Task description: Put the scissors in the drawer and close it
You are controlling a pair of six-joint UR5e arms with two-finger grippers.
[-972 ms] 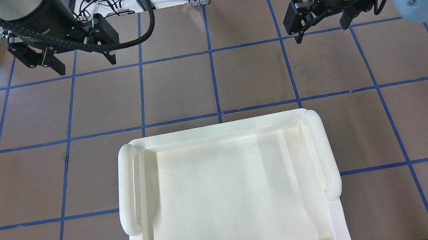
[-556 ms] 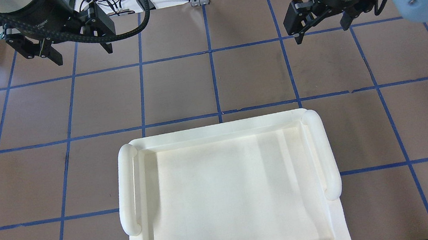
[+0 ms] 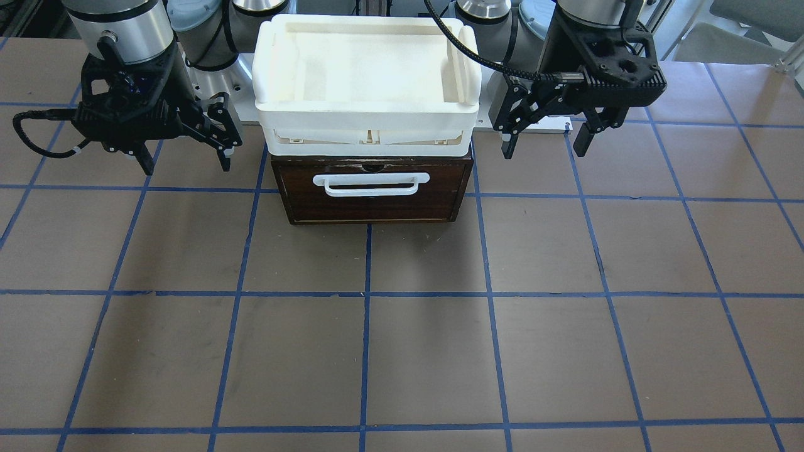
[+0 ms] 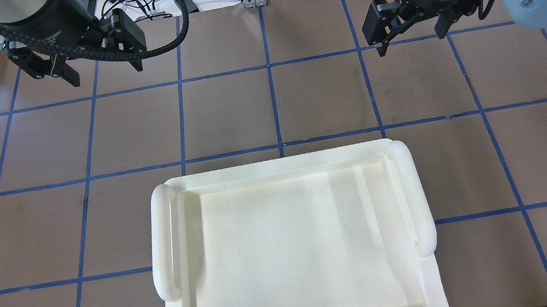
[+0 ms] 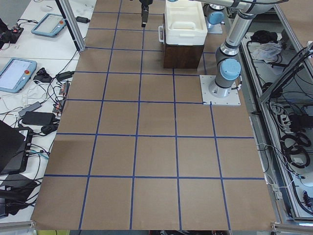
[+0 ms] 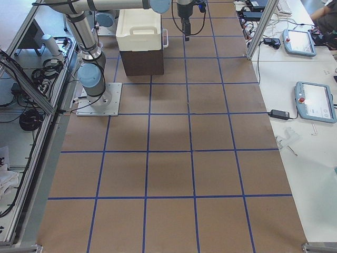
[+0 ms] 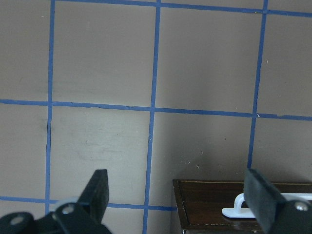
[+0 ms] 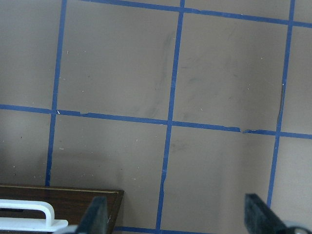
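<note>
Drawer [image 3: 370,199]: one, pushed in, its dark front flush with the brown casing around it. One white bar handle [image 3: 370,184] lies across the front, and nothing touches it.

Scissors: they show in no view. Whether they lie inside the drawer cannot be told.

Left gripper [image 3: 544,148]: it hangs beside the drawer on the robot's left, near it but apart, level with the drawer's front edge. Its jaws stand wide apart and hold nothing. The left wrist view shows both fingers [image 7: 100,191] spread over bare table, with the drawer's front corner and one end of the handle between them and below.

Right gripper [image 3: 186,164]: it hangs beside the drawer on the robot's right, near it but apart. Its jaws are likewise spread wide with nothing between them. The right wrist view shows the drawer's other front corner and the other end of the handle at the lower edge.

Tray [image 3: 364,124]: one, white, resting on top of the drawer's casing. It has two rounded grips, one on each short side. Its floor is bare in the overhead view.

Table [image 3: 402,351]: brown, with a grid of blue tape lines. The drawer stands on it at the robot's edge, between the two arm bases.

Count: one drawer, one handle, one tray, two grippers with two fingers each.
</note>
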